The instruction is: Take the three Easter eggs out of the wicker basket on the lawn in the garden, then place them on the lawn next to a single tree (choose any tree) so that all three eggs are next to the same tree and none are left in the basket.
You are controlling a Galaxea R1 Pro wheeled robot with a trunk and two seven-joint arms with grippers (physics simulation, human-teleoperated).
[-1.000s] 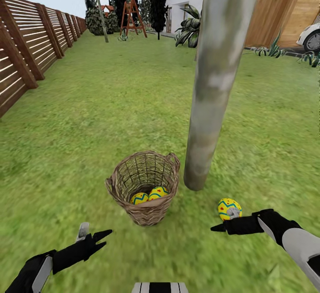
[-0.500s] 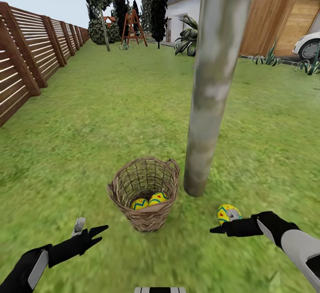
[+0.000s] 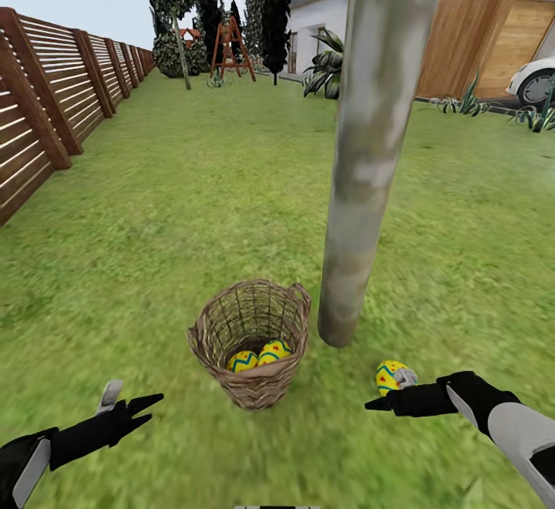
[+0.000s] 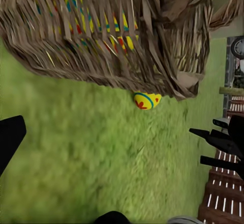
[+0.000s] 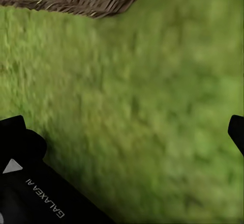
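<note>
left gripper has shifted left, open-fingered.

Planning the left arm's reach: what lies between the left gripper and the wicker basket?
Head view: bare lawn between left gripper and wicker basket.

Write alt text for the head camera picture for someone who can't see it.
A wicker basket holding two yellow Easter eggs stands on a lawn beside a pale tree trunk. A third egg lies on the grass near the trunk, by the right gripper; the left gripper hovers open.
</note>
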